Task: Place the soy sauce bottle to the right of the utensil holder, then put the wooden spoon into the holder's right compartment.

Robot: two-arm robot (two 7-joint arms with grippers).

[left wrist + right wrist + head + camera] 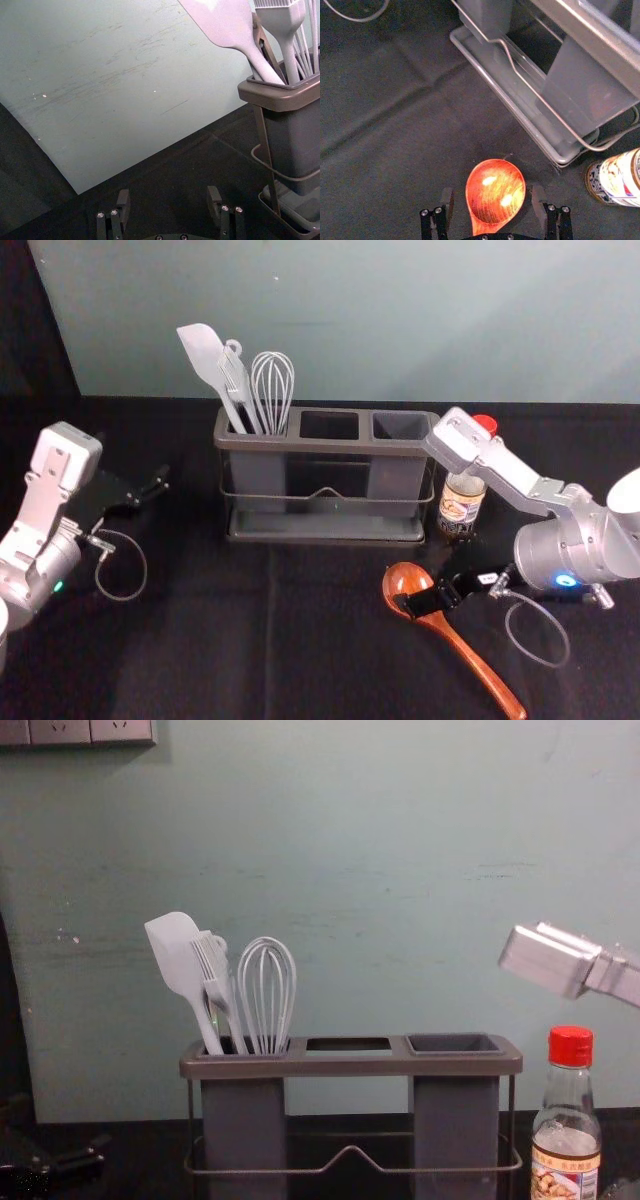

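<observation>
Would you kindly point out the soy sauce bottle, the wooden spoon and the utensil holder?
Soy sauce bottle (567,1118): chest view, clear glass above the label.
Wooden spoon (495,192): right wrist view, inside of the bowl.
Utensil holder (350,1065): chest view, front of the rim.

The utensil holder (325,446) stands on the table (200,640), before the wall (330,320). In its left compartment (243,1120) are the spatula (203,352), brush (236,375) and whisk (272,385). The bottle (461,502) stands just right of it. The spoon (460,643) lies nearer, its bowl far left, its handle end near right.
</observation>
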